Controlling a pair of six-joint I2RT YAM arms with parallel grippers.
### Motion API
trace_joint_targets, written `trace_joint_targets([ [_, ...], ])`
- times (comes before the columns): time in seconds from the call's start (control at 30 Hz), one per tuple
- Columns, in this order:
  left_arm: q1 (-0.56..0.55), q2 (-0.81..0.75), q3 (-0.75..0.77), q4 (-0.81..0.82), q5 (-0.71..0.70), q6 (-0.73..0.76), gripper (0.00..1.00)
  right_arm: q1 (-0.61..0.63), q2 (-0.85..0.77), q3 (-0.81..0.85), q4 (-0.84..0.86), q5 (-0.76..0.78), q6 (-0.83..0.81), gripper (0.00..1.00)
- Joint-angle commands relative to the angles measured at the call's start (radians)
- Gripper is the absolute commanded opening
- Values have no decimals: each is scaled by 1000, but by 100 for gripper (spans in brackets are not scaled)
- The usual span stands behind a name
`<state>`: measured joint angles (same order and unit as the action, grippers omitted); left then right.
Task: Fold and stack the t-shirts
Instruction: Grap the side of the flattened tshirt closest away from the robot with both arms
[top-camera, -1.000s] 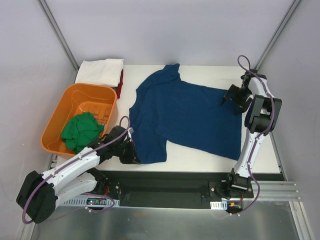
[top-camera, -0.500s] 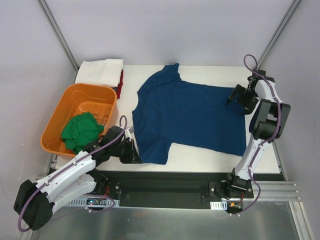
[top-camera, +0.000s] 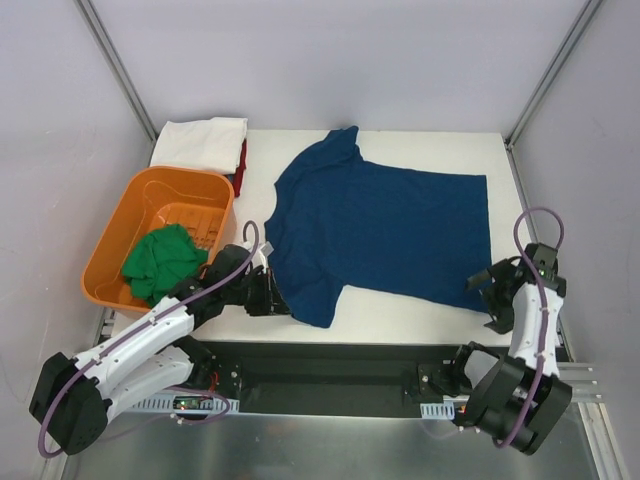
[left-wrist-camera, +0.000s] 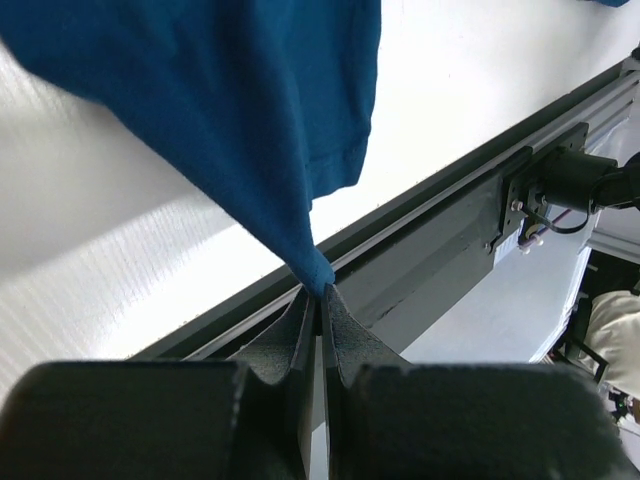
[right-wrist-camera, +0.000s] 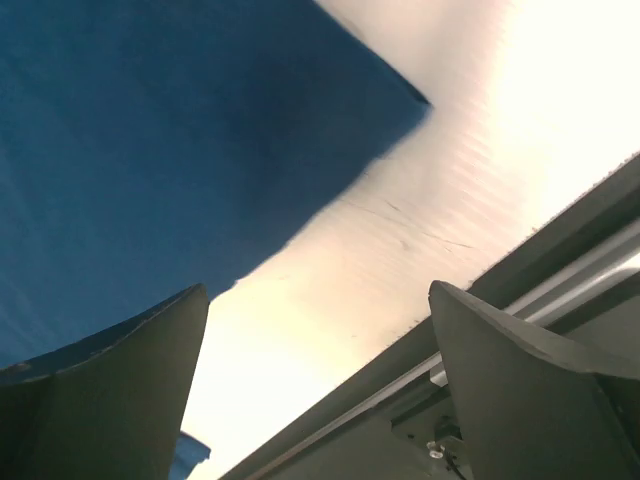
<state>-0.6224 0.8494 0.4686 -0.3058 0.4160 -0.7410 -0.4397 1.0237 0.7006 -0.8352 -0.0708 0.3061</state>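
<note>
Table (top-camera: 392, 320) under navy shirt (top-camera: 380, 225), corner in left hand (left-wrist-camera: 318, 293) (wrist view only)

place: robot lab cell | cues: plain panel walls (top-camera: 350, 60), metal frame struts (top-camera: 113, 65)

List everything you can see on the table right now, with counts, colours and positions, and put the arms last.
navy blue cloth t-shirt: one, navy, spread flat across the table's middle, collar toward the left side.
green cloth t-shirt: one, green, crumpled inside the tub.
white cloth t-shirt: one, white, folded at the far left corner.
red cloth t-shirt: one, dark red, only an edge shows at the white one's right side.
orange plastic tub: one, orange, left side of the table.
white table: one, white.
left gripper: shut on the navy shirt's near left corner.
right gripper: open, at the shirt's near right corner, holding nothing.
</note>
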Motion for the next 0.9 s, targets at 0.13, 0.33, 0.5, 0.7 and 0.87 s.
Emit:
trace_joint_targets([
  [0.13,-8,57,59,77,14,49,0,-99,-96,-133,129,-37,87,91],
  [0.33,-8,69,71,82,-17,43,0,-109,-5,-176,220,-27,82,74],
  [0.5,-8,83,85,82,-20,40,0,-114,88,-190,295,-41,79,70],
  [0.7,-8,111,105,83,-31,42,0,-114,170,-197,363,-84,74,66],
  [0.87,-8,128,128,83,-43,51,0,-114,210,-185,381,-116,65,49],
])
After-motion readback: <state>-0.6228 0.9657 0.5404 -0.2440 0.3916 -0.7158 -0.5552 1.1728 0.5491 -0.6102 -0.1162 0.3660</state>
